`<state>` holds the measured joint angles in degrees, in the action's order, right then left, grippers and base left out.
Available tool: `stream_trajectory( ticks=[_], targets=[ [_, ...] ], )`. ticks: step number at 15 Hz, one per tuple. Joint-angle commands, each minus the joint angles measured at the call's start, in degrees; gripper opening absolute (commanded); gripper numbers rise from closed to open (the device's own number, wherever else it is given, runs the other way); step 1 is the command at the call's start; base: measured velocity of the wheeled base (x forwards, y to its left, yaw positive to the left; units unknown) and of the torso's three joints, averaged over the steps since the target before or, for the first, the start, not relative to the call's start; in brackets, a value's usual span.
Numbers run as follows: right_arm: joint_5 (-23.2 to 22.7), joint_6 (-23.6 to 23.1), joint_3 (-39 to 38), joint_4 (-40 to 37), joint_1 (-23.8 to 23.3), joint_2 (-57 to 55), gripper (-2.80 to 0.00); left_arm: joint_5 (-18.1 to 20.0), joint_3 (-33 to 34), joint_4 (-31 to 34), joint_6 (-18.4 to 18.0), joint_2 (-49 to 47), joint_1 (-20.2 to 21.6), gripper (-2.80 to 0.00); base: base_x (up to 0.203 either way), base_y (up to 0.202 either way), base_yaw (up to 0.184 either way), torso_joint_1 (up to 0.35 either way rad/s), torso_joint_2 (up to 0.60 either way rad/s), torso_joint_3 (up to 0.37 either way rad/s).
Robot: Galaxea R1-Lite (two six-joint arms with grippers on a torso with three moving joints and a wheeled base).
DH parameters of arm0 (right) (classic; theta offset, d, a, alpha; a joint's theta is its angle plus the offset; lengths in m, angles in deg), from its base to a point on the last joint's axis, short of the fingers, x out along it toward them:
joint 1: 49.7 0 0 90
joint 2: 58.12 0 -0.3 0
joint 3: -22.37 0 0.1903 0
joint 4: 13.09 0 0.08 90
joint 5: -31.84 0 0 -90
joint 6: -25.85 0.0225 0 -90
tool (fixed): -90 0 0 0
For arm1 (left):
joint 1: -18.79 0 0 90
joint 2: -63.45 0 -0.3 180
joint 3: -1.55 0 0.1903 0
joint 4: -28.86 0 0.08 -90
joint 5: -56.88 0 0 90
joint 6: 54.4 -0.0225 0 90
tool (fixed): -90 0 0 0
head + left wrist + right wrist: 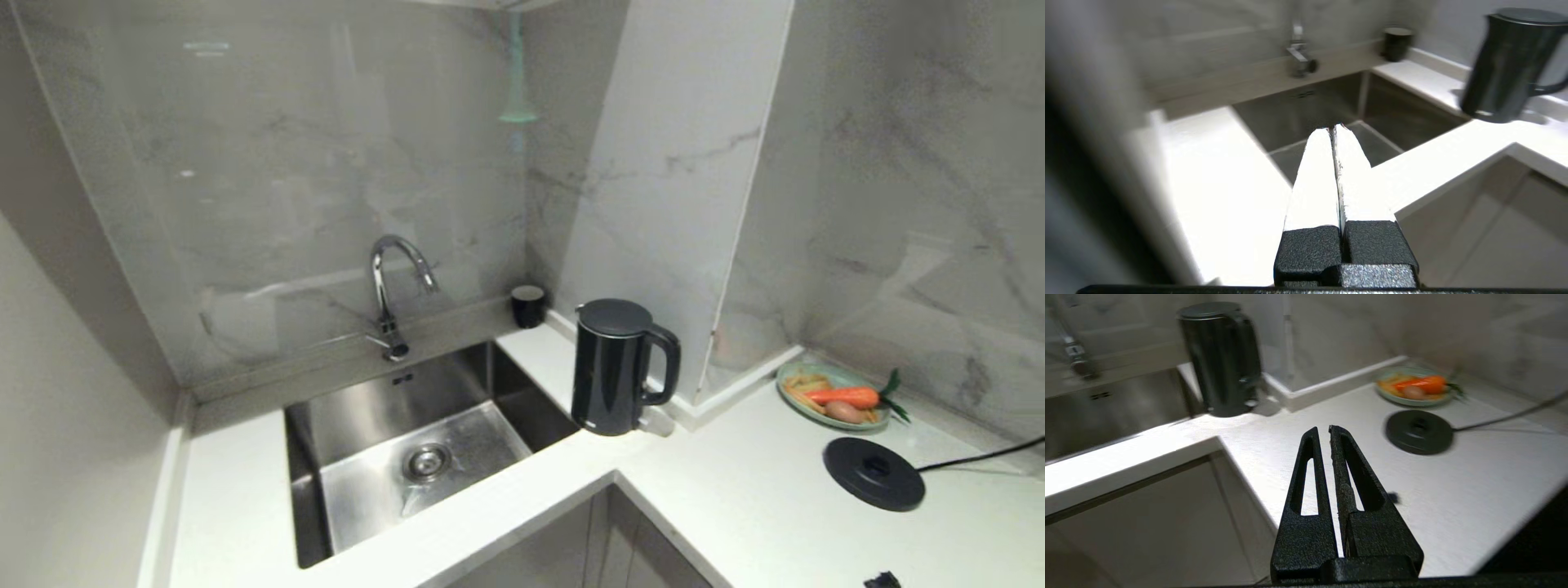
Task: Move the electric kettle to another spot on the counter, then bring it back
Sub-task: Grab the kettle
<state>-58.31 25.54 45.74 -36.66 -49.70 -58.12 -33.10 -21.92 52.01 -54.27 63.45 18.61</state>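
Note:
The electric kettle [612,367] is a tall glossy black jug with a flat lid. It stands upright on the white counter [735,490] at the sink's right corner, with its loop handle turned right. Neither arm shows in the head view. My left gripper [1333,128] is shut and empty, hanging before the counter edge opposite the sink, with the kettle [1506,65] far off to its right. My right gripper [1323,430] is shut and empty, with only a thin slit between its fingers. It hangs over the counter's [1453,490] near edge, and the kettle [1220,359] stands well beyond it to the left.
A steel sink [367,408] with a chrome faucet [388,286] lies left of the kettle. A small black cup [528,305] stands at the back. On the right lie a corded black base disc [873,474] and a plate [788,380] with a carrot. Grey cabinet doors [604,547] are below.

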Motion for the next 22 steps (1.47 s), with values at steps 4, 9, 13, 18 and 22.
stream_trajectory(
  ticks=[4, 9, 13, 18, 22],
  targets=[
    [-0.02, -0.05, 0.0, -0.06, 0.0, -0.09, -2.8, -0.02, 0.01, -0.04, 0.04, 0.0, 0.01, -2.8, 0.002, 0.007, -0.175, -0.001, 0.01, 0.007],
    [-0.02, -0.05, 0.0, 0.03, 0.0, -0.08, -2.8, -0.02, 0.01, -0.04, 0.04, 0.0, 0.03, -2.8, 0.001, 0.009, -0.176, 0.001, 0.01, 0.008],
    [-0.02, -0.05, 0.0, 0.0, 0.0, -0.01, -2.8, -0.02, 0.01, -0.04, 0.04, 0.0, 0.01, -2.8, 0.002, 0.007, -0.128, 0.002, 0.01, 0.005],
    [-0.02, -0.05, 0.0, -0.03, 0.0, -0.09, -2.8, -0.11, 0.01, -0.04, 0.04, 0.0, 0.09, -2.8, 0.0, 0.0, 0.0, 0.0, 0.0, 0.0],
    [-0.02, -0.05, 0.0, -0.06, 0.0, -0.09, -2.8, -0.2, -0.26, 0.3, -0.13, 0.0, 0.19, -2.8, 0.0, 0.0, 0.0, 0.0, 0.0, 0.0]
  ],
)
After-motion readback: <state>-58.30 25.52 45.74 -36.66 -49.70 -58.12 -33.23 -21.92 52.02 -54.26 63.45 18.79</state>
